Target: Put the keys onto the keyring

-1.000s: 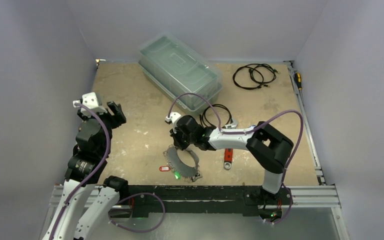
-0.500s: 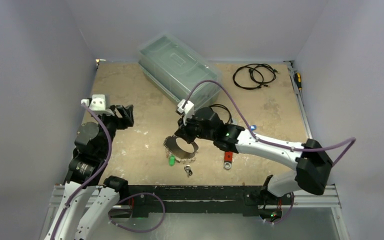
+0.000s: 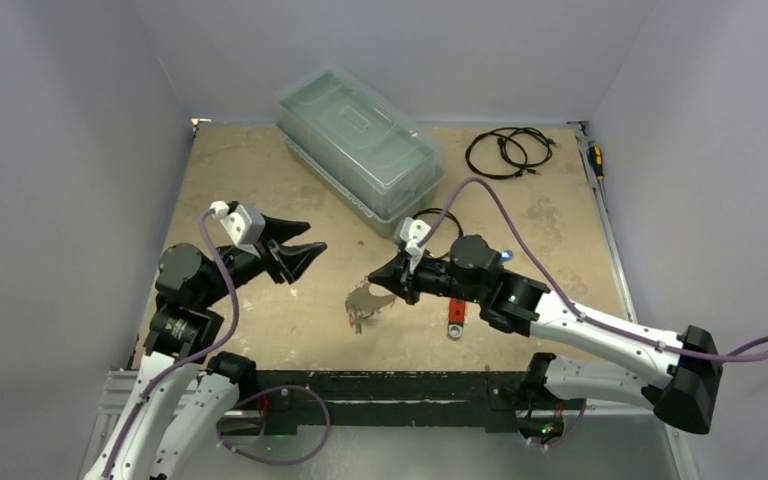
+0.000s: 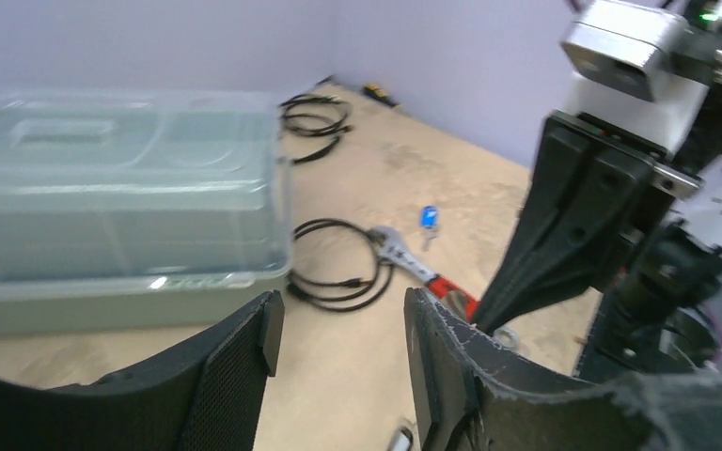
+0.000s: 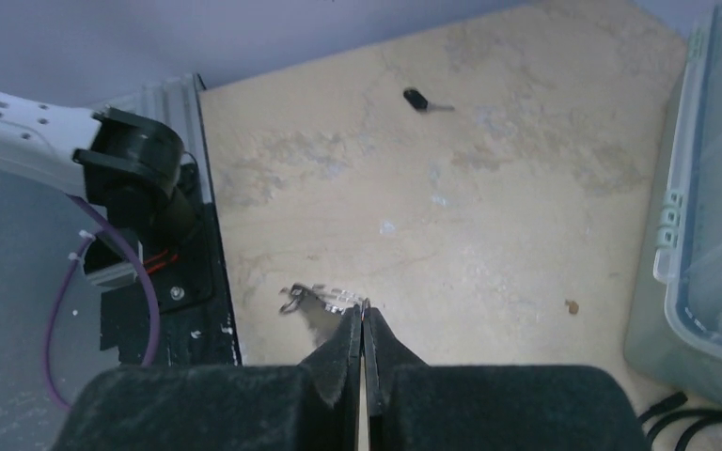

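Right fingers (image 3: pixel 380 284): we see them clamped together on the keyring (image 3: pixel 363 297), which hangs tilted over the tabletop (image 3: pixel 250 170).
Left fingers (image 3: pixel 302 252): apart, pointed toward the keyring.

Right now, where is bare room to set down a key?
Bare: the far-left corner beside the plastic box; the right side below the far cables. Crowded: the centre, around the keyring, wrench, coiled cable, left gripper and right gripper.

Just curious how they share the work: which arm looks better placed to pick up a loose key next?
Left: the left gripper is open and empty, while the right gripper is shut on the keyring.
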You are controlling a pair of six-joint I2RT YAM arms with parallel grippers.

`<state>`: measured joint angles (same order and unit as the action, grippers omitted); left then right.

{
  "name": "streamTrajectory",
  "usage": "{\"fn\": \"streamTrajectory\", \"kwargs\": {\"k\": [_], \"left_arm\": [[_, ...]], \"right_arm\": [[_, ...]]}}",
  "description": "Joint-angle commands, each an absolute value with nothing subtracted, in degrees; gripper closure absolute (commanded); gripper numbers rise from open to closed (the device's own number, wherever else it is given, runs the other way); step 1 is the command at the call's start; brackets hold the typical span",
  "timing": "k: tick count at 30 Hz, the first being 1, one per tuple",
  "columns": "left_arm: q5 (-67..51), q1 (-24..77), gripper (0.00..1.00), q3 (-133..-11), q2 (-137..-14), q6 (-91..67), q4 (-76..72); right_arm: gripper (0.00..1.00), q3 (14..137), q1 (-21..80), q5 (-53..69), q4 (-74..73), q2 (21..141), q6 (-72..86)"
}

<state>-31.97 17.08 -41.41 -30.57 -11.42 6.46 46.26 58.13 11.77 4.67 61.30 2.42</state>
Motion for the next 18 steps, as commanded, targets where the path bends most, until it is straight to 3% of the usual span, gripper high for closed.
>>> {"fn": "streamTrajectory", "kwargs": {"k": [1,9,18], "left_arm": [[-47.5,18.4,0.50,-39.3,-31.4,-16.0,-6.6],[-46.7,22.6,0.51,-28.8,-27.2,-23.8,-25.5],[-52.2,23.7,0.57,-22.5,-27.5,-29.7,-42.3]], "right_arm": [[1.00,43.8,58.5,15.6,14.9,55.0,0.6],[1.00,36.9,58.5,18.7,31.2,47.5,5.8],[1.00,34.5,58.7,23.6,43.7,47.9,10.2]]}}
